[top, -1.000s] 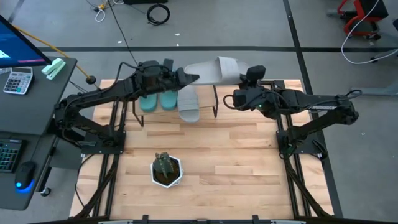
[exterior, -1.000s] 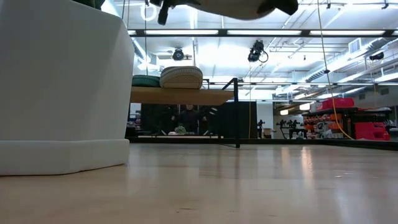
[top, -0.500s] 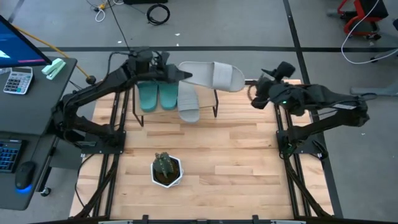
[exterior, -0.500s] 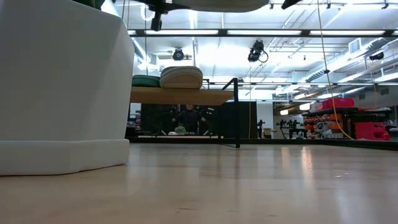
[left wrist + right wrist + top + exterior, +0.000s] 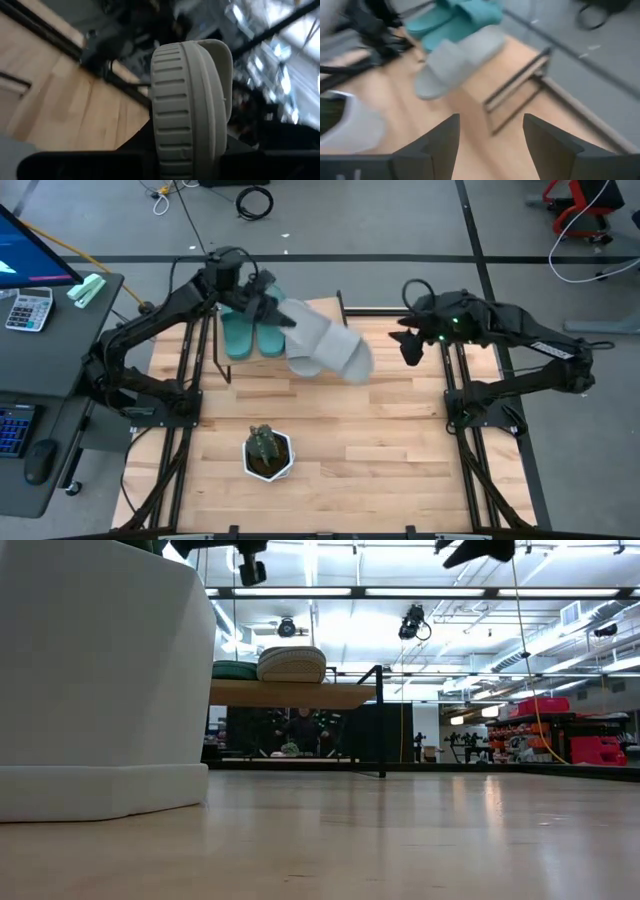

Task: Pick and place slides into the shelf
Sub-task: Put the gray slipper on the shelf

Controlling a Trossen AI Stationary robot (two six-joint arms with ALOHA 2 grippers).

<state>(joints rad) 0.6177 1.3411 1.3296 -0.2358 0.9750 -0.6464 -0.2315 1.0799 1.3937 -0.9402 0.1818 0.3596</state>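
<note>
shelf (image 5: 342, 310): two teal slides (image 5: 249, 334), one grey (image 5: 303, 358) on | left gripper (image 5: 268, 310): clamped on last grey slide (image 5: 330, 340), unplaced | right gripper (image 5: 408, 346): fingers apart, empty

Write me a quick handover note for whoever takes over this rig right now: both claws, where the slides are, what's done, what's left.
Left claw: shut on a grey slide, carrying it in the air over the shelf.
Right claw: open, empty, at the table's right side, clear of the shelf.
On the shelf: two teal slides side by side, one grey slide beside them.
Done: three slides placed.
Left: set the carried grey slide into the free spot next to the other grey one, then release.
</note>
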